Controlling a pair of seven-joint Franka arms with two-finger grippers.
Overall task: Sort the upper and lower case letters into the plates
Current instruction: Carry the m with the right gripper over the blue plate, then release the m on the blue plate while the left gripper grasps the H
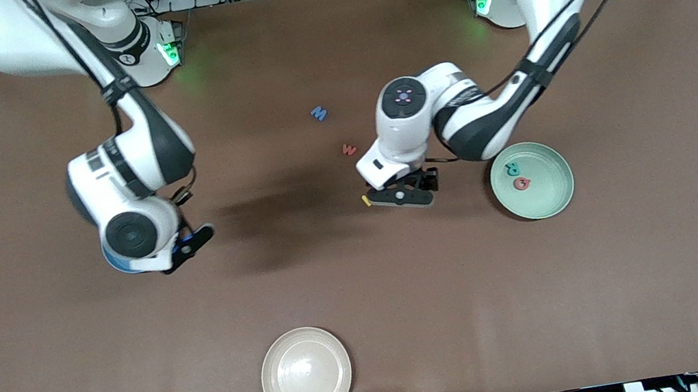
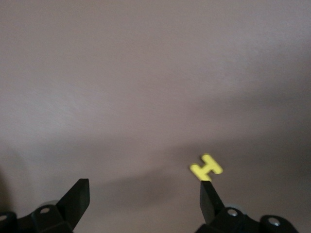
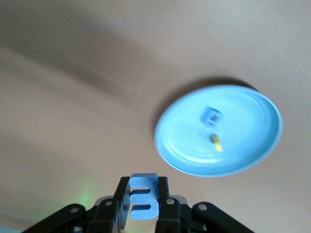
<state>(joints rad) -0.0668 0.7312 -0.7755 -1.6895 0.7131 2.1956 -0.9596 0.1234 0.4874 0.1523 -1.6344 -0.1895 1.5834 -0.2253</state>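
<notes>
My right gripper [image 3: 144,191] is shut on a blue three-pronged foam letter [image 3: 144,196] and holds it up beside the glossy blue plate [image 3: 252,145]. That plate holds a blue letter [image 3: 212,116] and a yellow letter [image 3: 216,142]. In the front view the right arm hides most of the plate. My left gripper [image 2: 143,187] is open well above the table, with a yellow H [image 2: 206,167] lying below one fingertip [image 2: 208,191]. The mint green plate [image 1: 554,200] holds a teal R [image 1: 511,168] and a red Q [image 1: 521,183]. A blue letter [image 1: 319,113] and a red letter [image 1: 349,149] lie mid-table.
A cream-white plate [image 1: 306,374] sits near the table's edge closest to the front camera. The left arm's wrist hangs over the table beside the mint plate. Both arm bases stand along the table's edge farthest from the front camera.
</notes>
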